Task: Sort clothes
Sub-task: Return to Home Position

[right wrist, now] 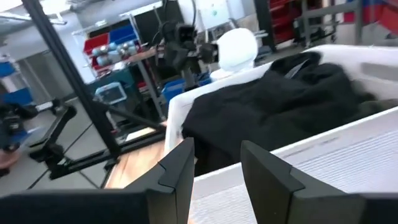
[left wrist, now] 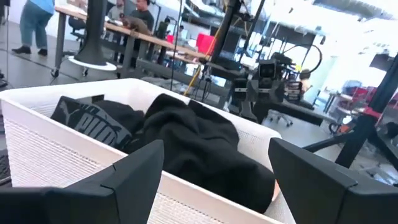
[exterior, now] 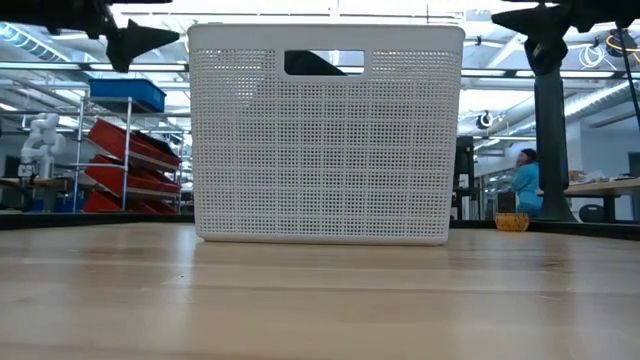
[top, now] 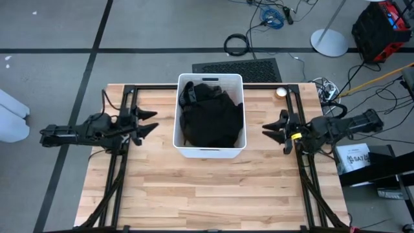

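Note:
A pile of black clothes (top: 210, 116) fills the white plastic bin (top: 210, 153) at the table's middle; the other garments are hidden under it or out of view. The pile also shows in the left wrist view (left wrist: 186, 143) and the right wrist view (right wrist: 273, 106). My left gripper (top: 150, 122) hovers open, left of the bin and above the table. My right gripper (top: 272, 127) hovers mostly shut, right of the bin. Both point at the bin and hold nothing.
The bin's perforated near wall (exterior: 325, 140) stands on the wooden table (top: 207, 194). A small round object (top: 281, 92) lies near the far right corner. Bare wood lies between the bin and the near edge. People show in the room behind.

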Robot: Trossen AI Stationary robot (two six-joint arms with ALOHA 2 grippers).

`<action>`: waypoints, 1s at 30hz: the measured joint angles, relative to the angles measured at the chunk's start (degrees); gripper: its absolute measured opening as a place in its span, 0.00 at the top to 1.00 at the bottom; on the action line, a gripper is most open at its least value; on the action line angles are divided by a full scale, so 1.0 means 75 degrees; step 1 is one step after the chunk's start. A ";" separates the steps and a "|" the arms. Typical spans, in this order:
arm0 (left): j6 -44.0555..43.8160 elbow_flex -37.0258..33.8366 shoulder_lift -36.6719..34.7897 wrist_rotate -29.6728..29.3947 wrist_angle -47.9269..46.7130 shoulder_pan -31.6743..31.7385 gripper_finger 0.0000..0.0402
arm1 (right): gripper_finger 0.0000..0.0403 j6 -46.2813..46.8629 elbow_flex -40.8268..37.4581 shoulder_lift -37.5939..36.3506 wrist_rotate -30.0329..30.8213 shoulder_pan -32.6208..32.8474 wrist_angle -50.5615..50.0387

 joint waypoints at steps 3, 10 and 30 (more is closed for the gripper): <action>0.0001 -0.0318 -0.0421 -0.0051 0.0088 0.0000 0.26 | 0.71 -0.0102 0.0000 -0.0326 0.0037 -0.0233 -0.0318; -0.0013 -0.0902 -0.1431 -0.0117 0.0068 0.0003 0.26 | 0.71 0.0293 -0.0471 -0.1016 0.0264 -0.0563 -0.0704; -0.0279 -0.2041 -0.2035 0.0091 0.0127 0.0006 0.26 | 0.71 0.1329 -0.2471 -0.1558 0.0236 -0.0573 0.0502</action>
